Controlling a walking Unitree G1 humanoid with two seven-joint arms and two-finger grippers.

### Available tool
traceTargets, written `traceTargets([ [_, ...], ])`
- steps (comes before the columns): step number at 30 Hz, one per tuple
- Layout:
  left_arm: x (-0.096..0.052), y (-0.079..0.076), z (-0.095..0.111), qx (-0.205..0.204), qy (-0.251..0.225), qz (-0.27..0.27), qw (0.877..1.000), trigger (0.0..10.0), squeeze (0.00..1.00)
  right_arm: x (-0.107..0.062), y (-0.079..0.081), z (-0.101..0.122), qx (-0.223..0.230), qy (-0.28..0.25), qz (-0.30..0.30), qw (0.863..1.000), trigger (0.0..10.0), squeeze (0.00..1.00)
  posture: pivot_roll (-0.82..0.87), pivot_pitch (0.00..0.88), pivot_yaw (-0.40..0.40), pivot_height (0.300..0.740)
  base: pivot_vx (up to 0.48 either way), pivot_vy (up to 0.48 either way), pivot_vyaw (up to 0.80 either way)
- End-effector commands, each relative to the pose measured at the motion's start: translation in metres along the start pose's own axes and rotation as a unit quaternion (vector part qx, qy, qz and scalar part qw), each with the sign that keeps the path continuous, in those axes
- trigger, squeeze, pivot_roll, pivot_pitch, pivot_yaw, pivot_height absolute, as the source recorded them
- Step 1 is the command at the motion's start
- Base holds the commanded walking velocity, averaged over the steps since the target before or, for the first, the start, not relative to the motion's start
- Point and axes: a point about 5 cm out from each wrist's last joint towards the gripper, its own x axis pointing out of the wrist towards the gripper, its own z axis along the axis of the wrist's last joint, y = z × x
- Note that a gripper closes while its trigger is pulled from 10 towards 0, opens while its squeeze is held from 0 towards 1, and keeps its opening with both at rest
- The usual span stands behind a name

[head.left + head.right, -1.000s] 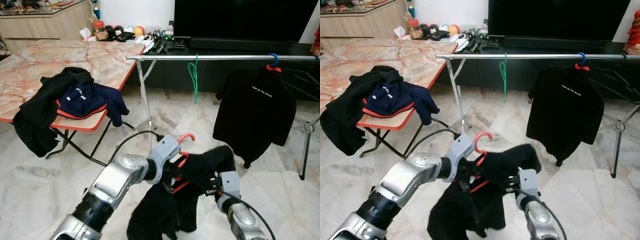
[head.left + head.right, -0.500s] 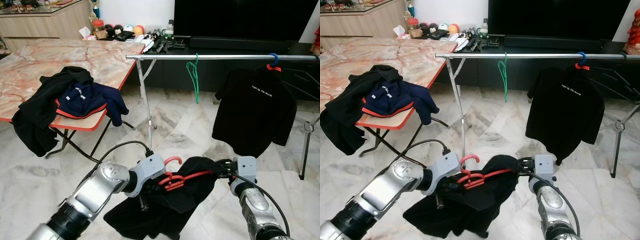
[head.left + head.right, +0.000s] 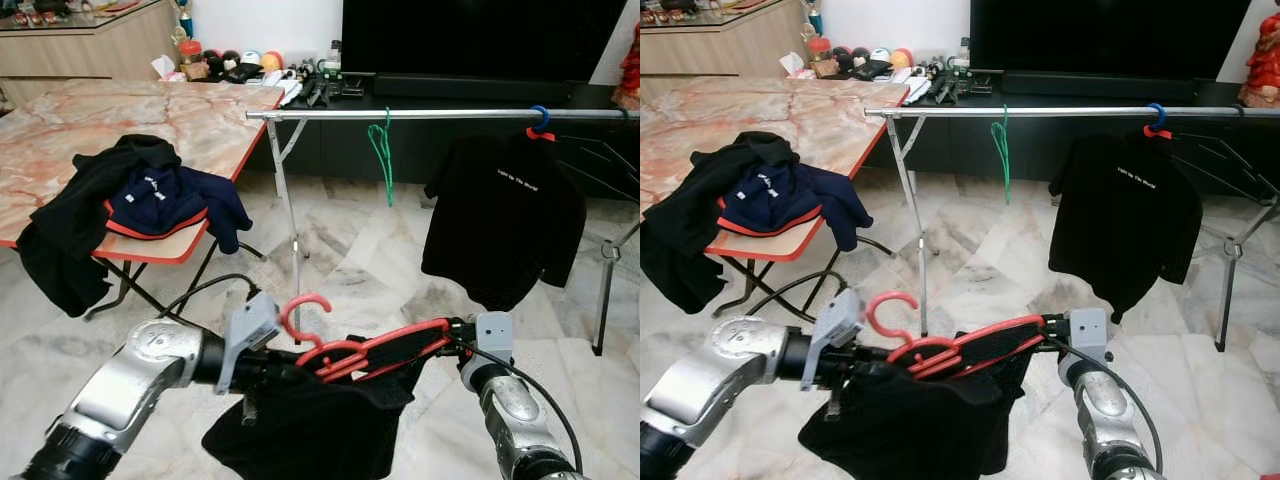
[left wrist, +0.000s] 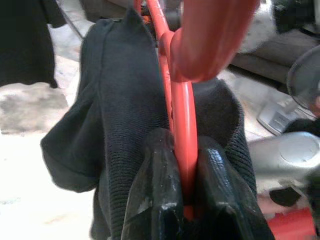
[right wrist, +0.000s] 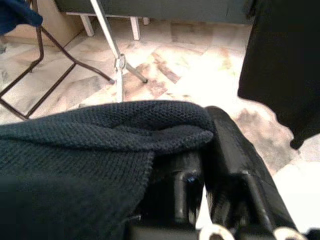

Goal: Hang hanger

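A red hanger with a black knitted garment draped on it is held low in front of me, between both arms. My left gripper is shut on the red hanger just below its hook. At the hanger's other end my right gripper is shut on the black garment, where the cloth covers the hanger's tip. The silver clothes rail runs across ahead, above and beyond the hanger.
A green hanger and a black T-shirt hang on the rail. The marble-topped folding table at the left carries a pile of dark clothes. The rail's legs stand on the marble floor, with a dark TV cabinet behind.
Both grippers have lifted the hanger, and it now lies nearly level with the garment hanging beneath. The left arm has swung left. The camera has shifted a little.
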Motion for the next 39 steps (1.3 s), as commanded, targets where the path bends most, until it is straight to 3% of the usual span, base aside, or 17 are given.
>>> traceTargets([
  [1,-0.006,-0.005,0.006,0.020,-0.008,-0.029,0.999,10.0,0.00,-0.001,-0.013,0.005,0.003,-0.006,-0.026,1.000,0.0,0.00,0.00,0.052,-0.007,0.740,0.000,0.000,0.00],
  [3,-0.006,0.006,0.008,0.023,-0.026,0.027,0.999,10.0,0.00,-0.002,-0.014,0.004,0.011,-0.003,-0.026,1.000,0.0,0.00,0.00,0.054,-0.010,0.740,0.000,0.000,0.00],
  [4,-0.003,0.017,0.009,0.029,-0.035,0.084,0.995,10.0,0.00,-0.002,-0.013,0.003,0.022,-0.002,-0.021,1.000,0.0,0.00,0.00,0.055,-0.014,0.740,0.000,0.000,0.00],
  [8,0.008,0.030,0.010,0.010,-0.051,0.158,0.986,10.0,0.00,-0.002,-0.010,0.000,0.029,0.002,-0.017,0.999,0.0,0.00,0.00,0.055,-0.017,0.740,0.000,0.000,0.00],
  [14,0.026,0.029,0.014,-0.011,-0.078,0.172,0.982,10.0,0.00,-0.002,-0.004,-0.003,0.037,0.003,-0.010,0.999,0.0,0.00,0.01,0.062,-0.027,0.740,0.000,0.000,0.00],
  [18,0.041,0.027,0.024,-0.041,-0.141,0.175,0.974,10.0,0.00,0.000,0.004,-0.002,0.066,-0.001,0.008,0.998,0.0,0.00,0.00,0.066,-0.025,0.740,0.000,0.000,0.00],
  [23,0.052,0.029,0.043,-0.086,-0.227,0.164,0.956,10.0,0.00,0.001,0.030,-0.011,0.079,0.015,0.086,0.993,0.0,0.00,0.00,0.066,-0.019,0.740,0.000,0.000,0.00],
  [27,0.056,0.036,0.057,-0.075,-0.258,0.191,0.944,10.0,0.00,-0.001,0.046,-0.016,0.099,0.014,0.132,0.986,0.0,0.00,0.00,0.066,-0.010,0.740,0.000,0.000,0.00],
  [29,0.056,0.043,0.064,-0.067,-0.270,0.221,0.935,10.0,0.00,-0.003,0.055,-0.019,0.118,0.018,0.163,0.979,0.0,0.00,0.00,0.066,-0.007,0.740,0.000,0.000,0.00],
  [31,0.053,0.047,0.075,-0.067,-0.307,0.243,0.918,10.0,0.00,-0.007,0.064,-0.025,0.125,0.030,0.207,0.970,0.0,0.00,-0.01,0.068,-0.004,0.740,0.000,0.000,0.00],
  [32,0.050,0.049,0.079,-0.071,-0.326,0.251,0.908,10.0,0.00,-0.008,0.068,-0.027,0.126,0.036,0.227,0.965,0.0,0.00,-0.01,0.068,-0.004,0.740,0.000,0.000,0.00],
  [33,0.046,0.054,0.087,-0.080,-0.361,0.271,0.889,10.0,0.00,-0.011,0.074,-0.031,0.130,0.045,0.257,0.957,0.0,0.00,-0.01,0.068,-0.004,0.740,0.000,0.000,0.00],
  [36,0.041,0.058,0.094,-0.080,-0.394,0.295,0.867,10.0,0.00,-0.014,0.079,-0.034,0.144,0.051,0.285,0.946,0.0,0.00,0.00,0.068,-0.004,0.740,0.000,0.000,0.00],
  [37,0.037,0.060,0.098,-0.077,-0.413,0.313,0.852,10.0,0.00,-0.015,0.082,-0.034,0.153,0.051,0.302,0.940,0.0,0.00,0.00,0.068,-0.001,0.740,0.000,0.000,0.00],
  [38,0.037,0.060,0.098,-0.077,-0.413,0.313,0.852,10.0,0.00,-0.015,0.082,-0.034,0.153,0.051,0.302,0.940,0.0,0.00,0.00,0.068,-0.001,0.740,0.000,0.000,0.00],
  [39,0.035,0.061,0.101,-0.079,-0.430,0.324,0.839,10.0,0.00,-0.016,0.083,-0.035,0.157,0.053,0.311,0.936,0.0,0.00,-0.01,0.069,0.000,0.740,0.000,0.000,0.00],
])
